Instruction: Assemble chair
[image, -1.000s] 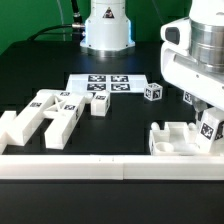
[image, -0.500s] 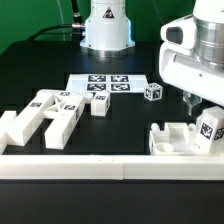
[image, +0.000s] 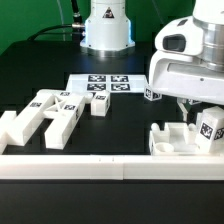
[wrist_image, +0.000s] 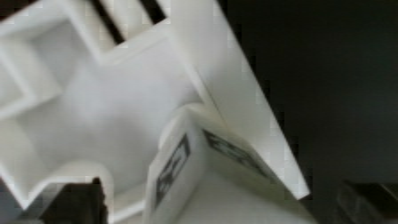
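Since the gripper has turned in place over the last second, it looks like the robot is lining up over its next piece rather than lifting anything yet.

Going left to right:
- The pile of loose chair parts (image: 45, 112) sits on the surface in front of the marker board (image: 100, 84), off its left end, and nothing is touching it.
- A small block (image: 100, 105) lies just in front of the board.
- A tagged cube (image: 152, 94) sits just beside the board's right end, now partly covered by the wrist housing (image: 190, 65).
- The chair plate (image: 178, 138) lies in front of the board, well past that right end, with a tagged block (image: 210, 128) standing on it.

The end effector (image: 184, 101) hangs over that plate. The wrist view is filled by the plate and block, with the fingers apart at its bottom corners.
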